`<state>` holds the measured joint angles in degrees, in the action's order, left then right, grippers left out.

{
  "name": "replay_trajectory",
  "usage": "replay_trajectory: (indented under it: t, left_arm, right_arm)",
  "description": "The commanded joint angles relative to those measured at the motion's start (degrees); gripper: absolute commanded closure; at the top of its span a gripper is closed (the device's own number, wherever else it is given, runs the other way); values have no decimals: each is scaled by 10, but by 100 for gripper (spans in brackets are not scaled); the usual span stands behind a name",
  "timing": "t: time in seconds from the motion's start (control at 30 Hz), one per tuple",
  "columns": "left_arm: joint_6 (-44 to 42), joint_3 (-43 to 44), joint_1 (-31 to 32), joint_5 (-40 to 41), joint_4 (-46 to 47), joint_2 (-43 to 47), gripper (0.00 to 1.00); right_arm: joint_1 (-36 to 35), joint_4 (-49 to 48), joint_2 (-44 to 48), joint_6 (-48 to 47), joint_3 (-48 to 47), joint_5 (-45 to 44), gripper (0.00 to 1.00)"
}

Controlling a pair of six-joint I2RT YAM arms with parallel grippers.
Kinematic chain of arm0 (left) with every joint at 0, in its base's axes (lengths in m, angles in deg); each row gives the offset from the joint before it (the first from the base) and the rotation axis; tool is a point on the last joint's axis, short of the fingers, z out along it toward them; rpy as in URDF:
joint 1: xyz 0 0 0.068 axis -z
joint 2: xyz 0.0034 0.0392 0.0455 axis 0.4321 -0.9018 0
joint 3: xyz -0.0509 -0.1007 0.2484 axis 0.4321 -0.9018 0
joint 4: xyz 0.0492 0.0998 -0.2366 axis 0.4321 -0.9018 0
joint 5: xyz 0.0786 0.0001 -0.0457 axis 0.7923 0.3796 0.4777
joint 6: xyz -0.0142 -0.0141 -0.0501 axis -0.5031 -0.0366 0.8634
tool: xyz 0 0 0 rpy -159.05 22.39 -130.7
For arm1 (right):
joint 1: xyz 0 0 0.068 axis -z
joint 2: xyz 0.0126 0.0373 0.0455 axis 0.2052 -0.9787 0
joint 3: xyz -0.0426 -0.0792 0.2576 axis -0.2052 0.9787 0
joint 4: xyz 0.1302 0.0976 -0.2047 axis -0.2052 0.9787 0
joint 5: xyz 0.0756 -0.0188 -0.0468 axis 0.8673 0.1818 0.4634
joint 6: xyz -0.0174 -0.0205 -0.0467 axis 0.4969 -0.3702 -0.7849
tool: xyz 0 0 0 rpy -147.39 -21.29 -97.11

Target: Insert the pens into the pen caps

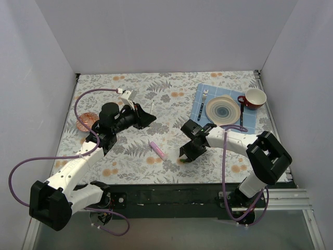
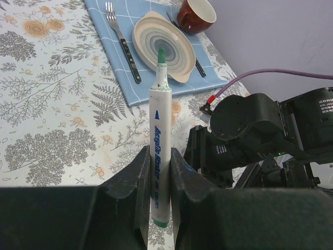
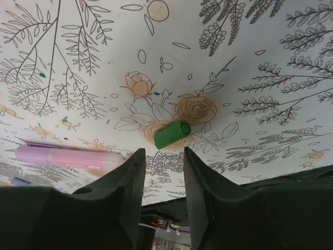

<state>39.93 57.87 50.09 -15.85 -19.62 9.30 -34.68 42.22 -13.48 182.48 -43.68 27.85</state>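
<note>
A floral-patterned tabletop [image 1: 171, 88] sits between plain white walls. The left gripper [image 2: 160, 156] is clamped on a white marker [image 2: 159, 120] with a green tip. The right gripper [image 3: 164, 156], its fingers slightly apart and empty, hangs over a green cap [image 3: 171, 134] lying on the table. A pink pen [image 3: 67, 156] lies nearby.

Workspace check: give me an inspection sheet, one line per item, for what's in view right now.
Surface: floral tablecloth, flat.
Job's things: white pen held in left hand; pink pen and green cap lying on cloth, apart; no second cap made out.
Clutter: blue mat with plate, fork, spoon, red cup.
Hands: left shut on white pen; right hand open, aimed at green cap.
Cables: purple cables loop from both arms.
Surroundings: white walls.
</note>
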Motion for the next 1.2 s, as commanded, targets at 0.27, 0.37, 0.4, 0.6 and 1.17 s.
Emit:
replay_trajectory:
  t: [0.27, 0.37, 0.4, 0.6, 1.17]
  left_arm:
    - [-19, 1, 14, 26, -10, 27, 100]
    - [-24, 1, 19, 34, -13, 29, 100]
    - [-26, 1, 20, 36, -16, 29, 100]
    - [-29, 1, 23, 48, -19, 30, 100]
    - [-39, 3, 30, 87, -21, 13, 100]
  right_arm:
    - [-1, 11, -35, -13, 0, -51, 63]
    - [-1, 16, -43, -53, -12, -101, 71]
    - [1, 8, -46, -70, -15, -113, 74]
    - [13, -32, -107, -338, -80, -156, 98]
    - [20, -96, -112, -688, -75, -90, 97]
